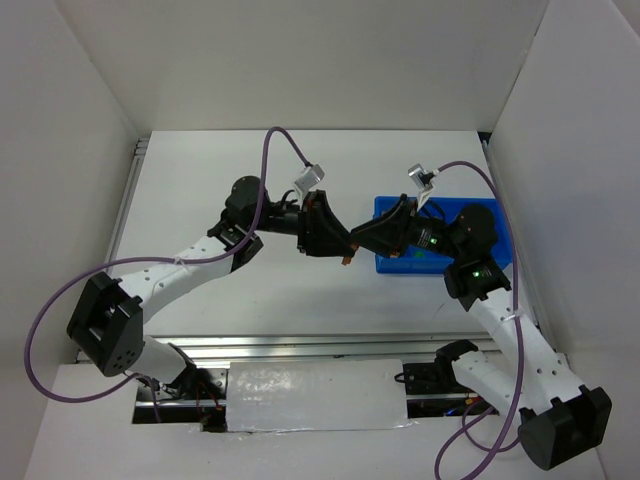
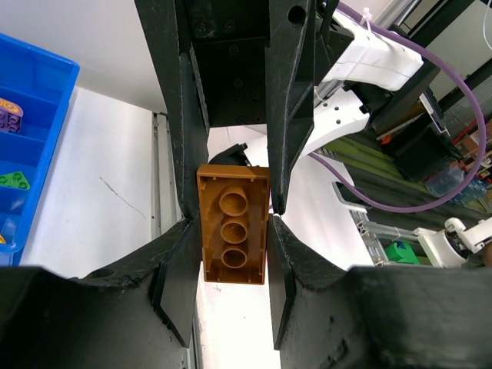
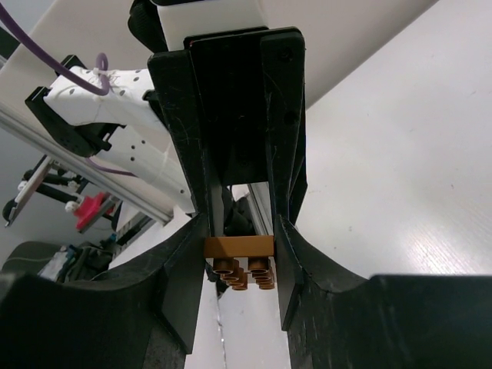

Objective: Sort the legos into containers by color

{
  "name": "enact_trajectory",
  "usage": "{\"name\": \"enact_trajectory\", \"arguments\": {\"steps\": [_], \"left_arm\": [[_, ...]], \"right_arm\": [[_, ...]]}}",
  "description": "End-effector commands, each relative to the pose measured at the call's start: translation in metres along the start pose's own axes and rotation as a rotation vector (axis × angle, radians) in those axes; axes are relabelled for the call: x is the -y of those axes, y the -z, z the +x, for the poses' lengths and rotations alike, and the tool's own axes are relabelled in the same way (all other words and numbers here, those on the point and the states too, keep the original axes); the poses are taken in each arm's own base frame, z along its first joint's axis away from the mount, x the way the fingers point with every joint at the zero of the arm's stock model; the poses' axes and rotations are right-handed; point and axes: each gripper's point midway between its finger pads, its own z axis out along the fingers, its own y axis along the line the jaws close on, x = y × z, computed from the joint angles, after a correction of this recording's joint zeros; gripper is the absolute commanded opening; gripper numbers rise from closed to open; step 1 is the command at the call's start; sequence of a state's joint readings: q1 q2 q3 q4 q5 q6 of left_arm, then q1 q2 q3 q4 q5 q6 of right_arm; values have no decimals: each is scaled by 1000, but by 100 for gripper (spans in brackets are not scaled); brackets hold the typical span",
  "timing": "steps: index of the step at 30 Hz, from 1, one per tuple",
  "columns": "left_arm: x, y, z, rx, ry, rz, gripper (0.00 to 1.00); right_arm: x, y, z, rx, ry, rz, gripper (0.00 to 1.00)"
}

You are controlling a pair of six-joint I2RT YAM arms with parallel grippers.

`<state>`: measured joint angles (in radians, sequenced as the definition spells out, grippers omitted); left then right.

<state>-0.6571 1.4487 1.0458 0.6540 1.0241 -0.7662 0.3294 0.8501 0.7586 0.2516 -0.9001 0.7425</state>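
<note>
A brown lego [image 2: 233, 223] hangs in mid-air between both grippers, left of the blue tray [image 1: 500, 215]. My left gripper [image 2: 233, 231] is shut on its long sides, and its hollow underside faces the left wrist camera. My right gripper [image 3: 239, 238] comes from the opposite side, its pads pressed against the same brown lego [image 3: 239, 246], studs pointing down. From above, the two grippers [image 1: 335, 245] [image 1: 362, 240] meet nose to nose around the brick [image 1: 347, 259]. The containers [image 2: 46, 84] hold a purple lego [image 2: 9, 115] and a green lego [image 2: 14, 181].
White walls box in the table on three sides. A metal rail [image 1: 300, 348] runs along the near edge by the arm bases. Purple cables [image 1: 280, 140] loop above both arms.
</note>
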Motion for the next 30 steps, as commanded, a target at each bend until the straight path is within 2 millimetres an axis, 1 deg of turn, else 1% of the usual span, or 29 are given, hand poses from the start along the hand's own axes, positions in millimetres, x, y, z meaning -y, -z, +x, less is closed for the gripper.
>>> {"name": "enact_trajectory", "arguments": {"steps": [1, 3, 4, 5, 7, 8, 10, 11, 12, 13, 14, 15, 16, 17, 18, 19, 20, 21, 22, 23, 25, 26, 27, 28, 29, 30], "left_arm": [[19, -1, -30, 53, -118, 26, 0], [20, -1, -31, 53, -120, 17, 16], [19, 0, -31, 50, -109, 7, 29], [20, 1, -33, 60, -116, -5, 67], [22, 5, -31, 60, -108, -31, 95], [22, 6, -32, 60, -106, -48, 100], [17, 9, -34, 68, -115, -106, 100], [14, 13, -27, 42, -69, -158, 99], [2, 18, -32, 53, -97, -248, 100], [-5, 22, -30, 43, -86, -311, 99], [-16, 34, -15, -1, -21, -410, 100], [-24, 42, -17, -7, -17, -495, 100], [-45, 57, -20, 20, 3, -648, 100], [-58, 78, -15, 10, 88, -764, 99], [-69, 95, -15, 24, 138, -852, 100], [-86, 114, -12, 34, 204, -940, 99], [-105, 152, -18, 86, 282, -1048, 100], [-109, 173, -17, 99, 369, -1113, 100], [-126, 214, -24, 158, 411, -1228, 100], [-130, 236, -40, 218, 407, -1305, 100], [-138, 277, -55, 290, 408, -1444, 100], [-138, 307, -76, 373, 371, -1542, 100], [-146, 318, -80, 384, 372, -1579, 99], [-149, 332, -87, 402, 364, -1632, 99], [-144, 351, -107, 449, 331, -1706, 99], [-148, 359, -106, 441, 346, -1742, 100]], "right_arm": [[-10, 0, 1, -1, 23, -41, 0], [-10, 1, 2, -1, 35, -47, 0], [-10, 1, 3, -3, 56, -51, 0], [-9, 1, 3, -6, 65, -46, 0], [-10, 2, 5, -12, 98, -54, 0], [-11, 3, 5, -12, 111, -60, 0], [-10, 3, 1, -2, 157, -40, 0], [-3, 5, -2, 14, 155, 15, 0], [3, 5, -5, 26, 168, 54, 0], [8, 7, -14, 48, 237, 99, 0], [28, 10, -19, 71, 224, 218, 0], [36, 13, -23, 82, 237, 264, 0], [41, 15, -35, 106, 285, 305, 0], [54, 18, -33, 94, 271, 371, 0], [73, 26, -46, 137, 299, 489, 0], [80, 31, -57, 167, 307, 552, 0], [91, 37, -63, 184, 305, 618, 0], [105, 49, -75, 234, 309, 723, 0], [105, 55, -86, 268, 313, 760, 0], [106, 59, -94, 297, 307, 791, 0], [107, 68, -109, 373, 273, 855, 0], [115, 69, -106, 360, 248, 883, 0], [119, 78, -114, 401, 214, 950, 0], [125, 82, -112, 396, 192, 993, 0], [140, 88, -100, 346, 148, 1062, 0], [141, 92, -99, 341, 125, 1098, 0]]}}
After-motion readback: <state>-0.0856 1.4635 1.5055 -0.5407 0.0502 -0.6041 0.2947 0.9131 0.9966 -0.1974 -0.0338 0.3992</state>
